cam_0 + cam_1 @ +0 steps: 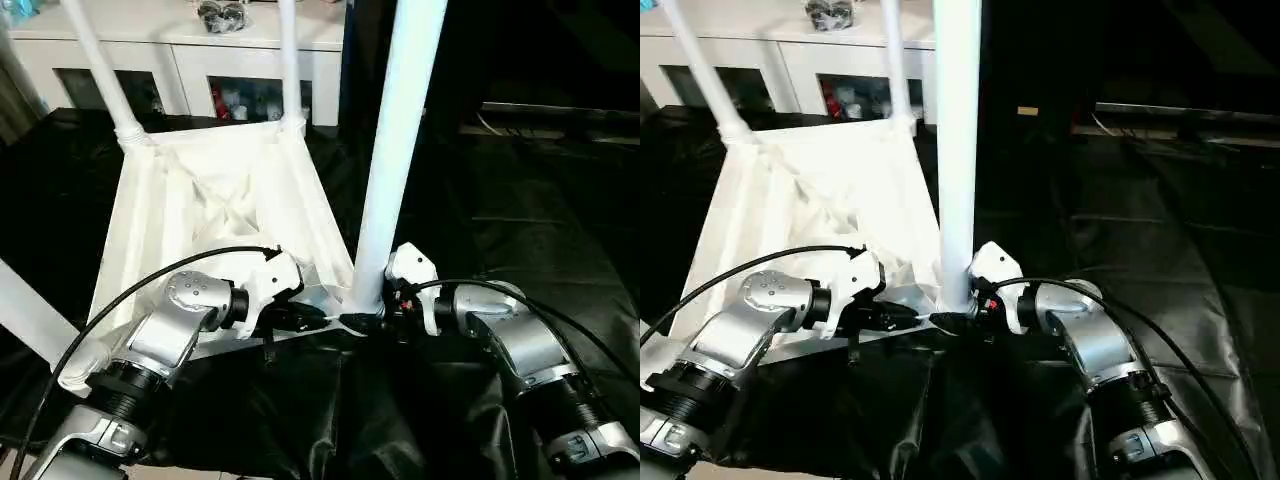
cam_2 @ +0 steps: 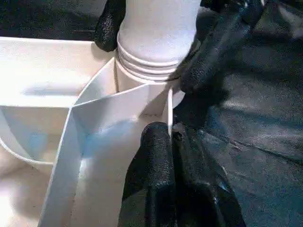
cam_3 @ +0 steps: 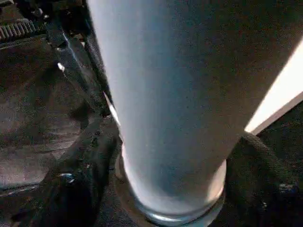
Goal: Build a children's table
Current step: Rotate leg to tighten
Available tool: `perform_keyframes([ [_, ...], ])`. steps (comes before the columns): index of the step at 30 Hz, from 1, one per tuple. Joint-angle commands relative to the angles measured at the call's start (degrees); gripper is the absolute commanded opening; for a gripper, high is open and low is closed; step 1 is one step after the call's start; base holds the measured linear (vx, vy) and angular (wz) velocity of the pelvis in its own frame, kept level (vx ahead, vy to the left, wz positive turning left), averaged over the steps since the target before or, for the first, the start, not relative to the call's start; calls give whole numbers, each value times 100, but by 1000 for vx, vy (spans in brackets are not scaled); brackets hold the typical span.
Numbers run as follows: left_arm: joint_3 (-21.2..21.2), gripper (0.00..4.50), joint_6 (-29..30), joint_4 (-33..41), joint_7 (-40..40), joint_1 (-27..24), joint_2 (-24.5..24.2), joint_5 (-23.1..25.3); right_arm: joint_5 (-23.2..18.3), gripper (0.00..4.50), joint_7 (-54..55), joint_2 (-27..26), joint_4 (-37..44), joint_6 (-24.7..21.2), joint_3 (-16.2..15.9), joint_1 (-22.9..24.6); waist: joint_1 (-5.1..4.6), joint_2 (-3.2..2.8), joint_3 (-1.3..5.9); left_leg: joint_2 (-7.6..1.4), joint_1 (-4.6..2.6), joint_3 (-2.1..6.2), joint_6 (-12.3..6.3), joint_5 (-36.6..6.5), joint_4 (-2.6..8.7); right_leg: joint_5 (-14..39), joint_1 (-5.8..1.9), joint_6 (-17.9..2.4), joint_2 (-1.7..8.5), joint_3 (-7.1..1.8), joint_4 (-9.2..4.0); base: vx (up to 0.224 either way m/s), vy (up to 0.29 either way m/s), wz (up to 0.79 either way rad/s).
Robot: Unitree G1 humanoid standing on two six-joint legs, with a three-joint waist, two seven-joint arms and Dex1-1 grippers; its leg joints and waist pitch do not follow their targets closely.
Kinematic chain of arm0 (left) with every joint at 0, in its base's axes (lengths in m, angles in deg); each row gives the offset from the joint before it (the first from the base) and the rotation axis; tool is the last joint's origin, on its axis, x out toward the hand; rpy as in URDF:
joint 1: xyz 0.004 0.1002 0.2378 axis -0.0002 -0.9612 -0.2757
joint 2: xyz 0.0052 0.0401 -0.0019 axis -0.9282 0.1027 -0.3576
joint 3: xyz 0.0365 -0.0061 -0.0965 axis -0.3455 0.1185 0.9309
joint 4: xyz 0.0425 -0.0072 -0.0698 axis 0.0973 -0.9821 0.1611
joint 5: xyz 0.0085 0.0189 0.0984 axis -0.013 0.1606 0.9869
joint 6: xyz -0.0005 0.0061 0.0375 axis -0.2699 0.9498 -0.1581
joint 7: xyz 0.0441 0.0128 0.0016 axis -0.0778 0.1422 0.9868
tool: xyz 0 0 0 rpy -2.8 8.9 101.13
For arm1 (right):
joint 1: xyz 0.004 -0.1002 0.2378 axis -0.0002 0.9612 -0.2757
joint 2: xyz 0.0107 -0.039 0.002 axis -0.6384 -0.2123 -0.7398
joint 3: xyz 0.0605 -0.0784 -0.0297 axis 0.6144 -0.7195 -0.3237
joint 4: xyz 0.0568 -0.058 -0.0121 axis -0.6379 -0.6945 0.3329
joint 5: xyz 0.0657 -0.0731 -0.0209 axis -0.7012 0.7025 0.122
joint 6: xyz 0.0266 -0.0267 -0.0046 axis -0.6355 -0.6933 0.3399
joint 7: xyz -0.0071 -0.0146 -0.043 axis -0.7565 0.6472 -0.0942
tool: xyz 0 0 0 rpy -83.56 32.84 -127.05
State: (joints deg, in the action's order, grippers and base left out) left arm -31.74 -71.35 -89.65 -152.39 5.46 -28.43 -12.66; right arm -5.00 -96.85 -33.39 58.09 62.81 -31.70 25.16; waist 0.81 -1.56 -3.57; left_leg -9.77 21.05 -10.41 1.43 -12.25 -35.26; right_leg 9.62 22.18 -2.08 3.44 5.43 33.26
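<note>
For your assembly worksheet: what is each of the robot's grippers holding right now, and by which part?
The left gripper pinches the table top's near corner rim. The right gripper has its fingers around the base of the near leg, just above its socket.

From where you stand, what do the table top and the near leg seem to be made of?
Table top: apparently white moulded plastic, judging by the thin ribbed walls underneath. Near leg: likely the same plastic, smooth with a slight sheen, ringed at its base.
</note>
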Motion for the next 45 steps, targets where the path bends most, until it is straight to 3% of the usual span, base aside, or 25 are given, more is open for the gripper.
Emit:
perform_keyframes([
  [1, -83, 0, -111, 232, -64, 59, 45, -95, 33, 305, -146, -28, -41, 70, -218, -32, 5, -7, 419, -440, -89, 153, -385, -552, 438, 771, -285, -1456, 586, -392, -259, 0, 0, 0],
  [5, -84, 0, -120, 203, -61, 63, 39, -92, 54, 278, -109, -39, -71, 96, -258, -34, 17, -12, 424, -434, -83, 155, -360, -542, 436, 761, -291, -1435, 581, -393, -256, 0, 0, 0],
  [12, -70, 0, -142, 130, -59, 96, 41, -72, 197, 271, 3, -70, -197, 231, -301, -38, 21, -21, 425, -429, -80, 157, -363, -562, 433, 741, -293, -1454, 574, -388, -252, 0, 0, 0],
  [15, 3, 0, -109, 29, 218, 146, 181, -35, 217, 270, 438, -265, -257, 262, -160, 12, 15, -19, 422, -422, -81, 155, -336, -616, 432, 838, -290, -1437, 572, -387, -266, 0, 0, 0],
  [17, 33, 0, -94, -59, 449, 201, 276, 31, 228, 270, 790, -413, -336, 252, -41, 9, -6, -9, 398, -415, -85, 155, -247, -800, 441, 1178, -277, -1365, 574, -390, -312, 0, 0, 0],
  [19, 75, 0, -30, -340, 1120, 404, 585, 243, 296, 270, 1904, -882, -631, 195, 294, -63, -33, -7, 374, -402, -109, 154, -136, -985, 447, 1597, -242, -1284, 577, -392, -374, 0, 0, 0],
  [22, 129, 0, 145, -534, 1648, 606, 922, 328, 334, 269, 2810, -1307, -941, 49, 533, -180, -97, -5, 381, -383, -84, 195, -6, -1137, 460, 2077, -265, -1045, 582, -367, -413, 0, 0, 0],
  [24, 176, 0, 259, -649, 2030, 737, 1141, 385, 367, 269, 3448, -1579, -1143, 6, 686, -272, -140, -6, 376, -375, -93, 188, 0, -1164, 459, 2046, -234, -1065, 565, -368, -425, 0, 0, 0],
  [26, 250, 0, 348, -778, 2407, 870, 1376, 400, 240, 269, 3788, -1887, -1277, -23, 826, -351, -161, -11, 392, -361, -75, 191, -24, -1121, 444, 1970, -251, -1074, 573, -367, -418, 0, 0, 0],
  [30, 355, 0, 369, -937, 2769, 1013, 1657, 404, 224, 269, 3943, -2302, -1297, 160, 805, -395, -168, -18, 431, -369, -29, 185, -189, -781, 424, 1353, -279, -1192, 571, -365, -359, 0, 0, 0],
  [31, 362, 0, 311, -956, 2765, 1031, 1713, 392, 208, 304, 3887, -2380, -1282, 223, 775, -399, -166, -17, 440, -371, -29, 184, -222, -713, 417, 1227, -282, -1221, 571, -368, -342, 0, 0, 0],
  [33, 327, 0, 271, -894, 2640, 998, 1686, 358, 137, 304, 3739, -2369, -1222, 179, 758, -391, -158, -19, 465, -372, -9, 184, -347, -455, 402, 782, -308, -1328, 571, -369, -279, 0, 0, 0],
  [34, 303, 0, 249, -851, 2573, 970, 1658, 339, 107, 341, 3663, -2336, -1188, 147, 747, -386, -157, -28, 463, -383, -13, 181, -445, -371, 403, 536, -303, -1424, 567, -365, -251, 0, 0, 0],
  [38, 195, 0, 152, -596, 2090, 725, 1410, 239, 1, 349, 3080, -1996, -955, 74, 704, -327, -162, -9, 452, -369, 6, 171, -518, -522, 392, 655, -324, -1439, 578, -371, -266, 0, 0, 0],
  [41, 119, 0, 98, -352, 1672, 493, 1156, 169, -9, 390, 2429, -1525, -695, 8, 536, -243, -154, -5, 438, -376, -2, 163, -517, -571, 392, 819, -303, -1420, 564, -369, -279, 0, 0, 0],
  [42, 101, 0, 68, -289, 1558, 431, 1087, 152, 3, 404, 2286, -1412, -638, 0, 490, -220, -134, 1, 439, -387, 10, 173, -524, -603, 391, 854, -328, -1392, 570, -367, -277, 0, 0, 0],
  [45, 66, 0, 37, -108, 1179, 268, 854, 71, -12, 428, 1650, -1002, -405, -29, 302, -128, -112, -17, 421, -403, -29, 163, -466, -735, 403, 1046, -280, -1375, 553, -370, -295, 0, 0, 0],
])
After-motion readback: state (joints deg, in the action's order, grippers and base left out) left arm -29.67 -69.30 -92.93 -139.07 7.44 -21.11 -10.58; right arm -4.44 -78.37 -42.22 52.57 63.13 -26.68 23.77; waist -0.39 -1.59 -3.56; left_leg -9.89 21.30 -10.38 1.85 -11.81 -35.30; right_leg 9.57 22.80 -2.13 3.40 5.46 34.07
